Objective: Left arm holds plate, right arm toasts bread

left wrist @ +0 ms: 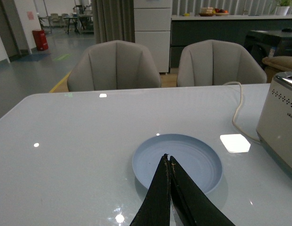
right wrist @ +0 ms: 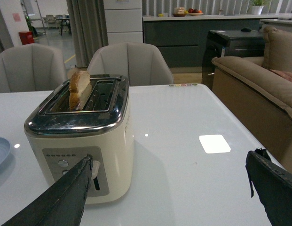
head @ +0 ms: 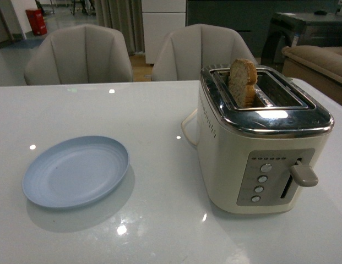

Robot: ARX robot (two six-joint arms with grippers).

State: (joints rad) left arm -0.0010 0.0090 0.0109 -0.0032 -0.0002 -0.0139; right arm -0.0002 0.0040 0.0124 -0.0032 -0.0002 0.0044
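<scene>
At lower left of the front view the pale-blue plate lies bare on the white tabletop. My left gripper is partly open above it. At right, speckled brown bread stands upright in the cream toaster; my right gripper is spread wide.

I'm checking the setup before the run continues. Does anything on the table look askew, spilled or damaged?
Nothing looks spilled or damaged. The bread stands upright in the toaster, sticking well out of the slot, with the lever at the top of its track. The plate lies flat and empty beside it.
</scene>
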